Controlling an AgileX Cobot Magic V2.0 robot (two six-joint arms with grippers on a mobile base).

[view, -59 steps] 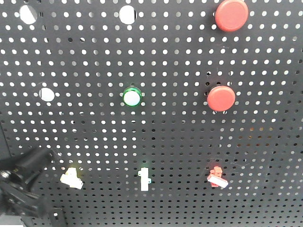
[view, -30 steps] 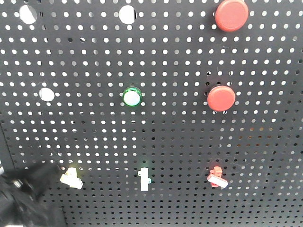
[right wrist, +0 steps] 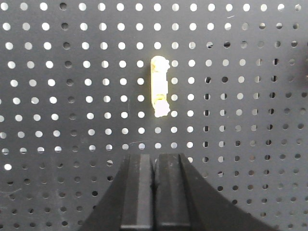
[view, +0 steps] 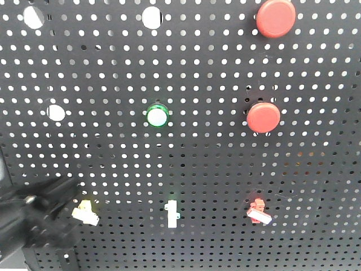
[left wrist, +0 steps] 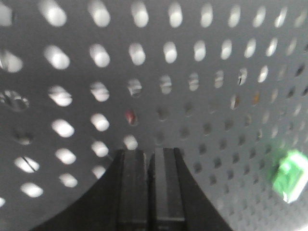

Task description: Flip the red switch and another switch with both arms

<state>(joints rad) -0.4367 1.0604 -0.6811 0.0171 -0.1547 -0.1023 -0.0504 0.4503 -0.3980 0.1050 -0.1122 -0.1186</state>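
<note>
Pegboard [view: 203,169] holds three: red switch [view: 259,210], yellow switch [view: 84,212], white switch [view: 172,213].

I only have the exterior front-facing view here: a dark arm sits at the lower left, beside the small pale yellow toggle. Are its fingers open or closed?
Observer: Closed. The left wrist view shows the left gripper with its two black fingers pressed together, close to the perforated dark panel.
Operator: I see no second arm. Where is it?
Observer: The right wrist view shows the right gripper, also closed. It points at a small pale whitish-yellow toggle directly above its tips. I cannot tell which toggle that is.
Operator: Is it touching that toggle?
Observer: No. Several rows of bare holes lie between the tips and the toggle.
</note>
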